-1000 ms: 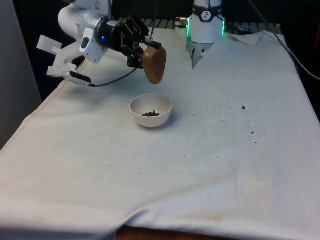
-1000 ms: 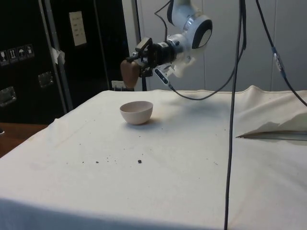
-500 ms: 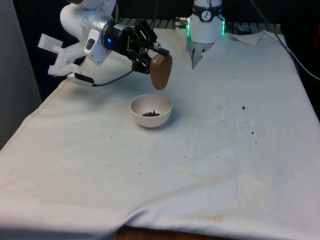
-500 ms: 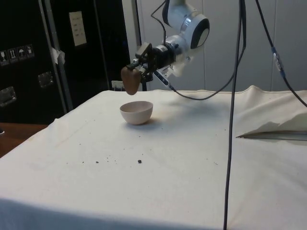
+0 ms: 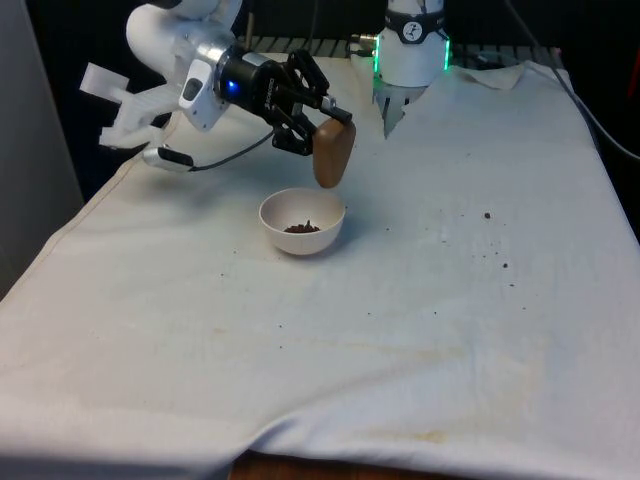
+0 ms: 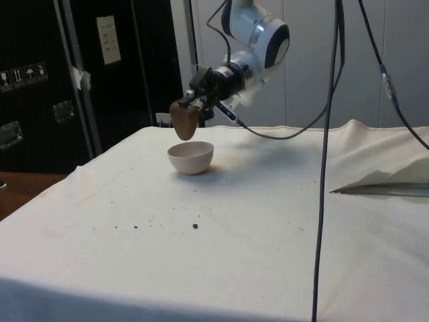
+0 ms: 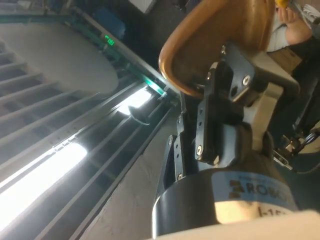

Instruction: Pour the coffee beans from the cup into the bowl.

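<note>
Now the white arm [image 5: 170,45] has swung nearer the middle of the table, carrying the brown cup [image 5: 333,152] toward the front view's right, so it hangs over the far rim of the bowl [image 5: 302,221]. The cup is tilted, mouth pointing toward the gripper. The black gripper [image 5: 305,105] has its fingers closed on the cup's rim, as the wrist view also shows [image 7: 227,87]. The white bowl stands on the white cloth [image 5: 400,330] just below, apart from the cup, with a small heap of dark coffee beans [image 5: 301,228] already inside. No beans can be seen falling; my guess is the pour is done or nearly so.

Around it, a few stray dark specks [image 5: 487,215] lie on the cloth well to the front view's right of the bowl. Nothing stands between cup and bowl. In the wrist view, a person's sleeve [image 7: 287,35] shows at the edge.
</note>
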Motion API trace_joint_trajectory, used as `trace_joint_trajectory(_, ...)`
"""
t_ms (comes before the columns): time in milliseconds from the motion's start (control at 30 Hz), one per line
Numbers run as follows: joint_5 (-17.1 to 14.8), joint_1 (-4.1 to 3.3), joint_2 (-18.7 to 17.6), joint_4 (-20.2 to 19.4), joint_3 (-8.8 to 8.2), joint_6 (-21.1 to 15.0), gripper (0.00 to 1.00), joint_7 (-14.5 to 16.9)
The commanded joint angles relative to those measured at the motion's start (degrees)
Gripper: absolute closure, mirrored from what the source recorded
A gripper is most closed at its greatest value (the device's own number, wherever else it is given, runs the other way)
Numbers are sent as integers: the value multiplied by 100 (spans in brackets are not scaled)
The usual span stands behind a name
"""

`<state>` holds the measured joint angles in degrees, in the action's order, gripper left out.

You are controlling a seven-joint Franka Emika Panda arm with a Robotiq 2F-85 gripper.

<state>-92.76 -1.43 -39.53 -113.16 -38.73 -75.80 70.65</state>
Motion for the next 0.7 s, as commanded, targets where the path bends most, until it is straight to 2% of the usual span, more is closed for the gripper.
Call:
trace_joint_trajectory(0, 23, -97, 69, -69, -46, -149, 95, -11)
trace_joint_trajectory(167, 120, -178, 166, -109, -34, -315, 95, 6)
trace_joint_trajectory(200, 97, -86, 92, -40, 17, -178, 95, 34)
trace_joint_trajectory(233, 143, -189, 189, -115, -34, -344, 95, 6)
trace_joint_trajectory(433, 338, -275, 355, -172, 17, -613, 95, 0)
trace_joint_trajectory(467, 321, -189, 298, -115, 57, -487, 95, 34)
trace_joint_trajectory(500, 361, -286, 372, -178, 23, -653, 95, -6)
trace_joint_trajectory(667, 476, -344, 470, -201, 40, -802, 95, -17)
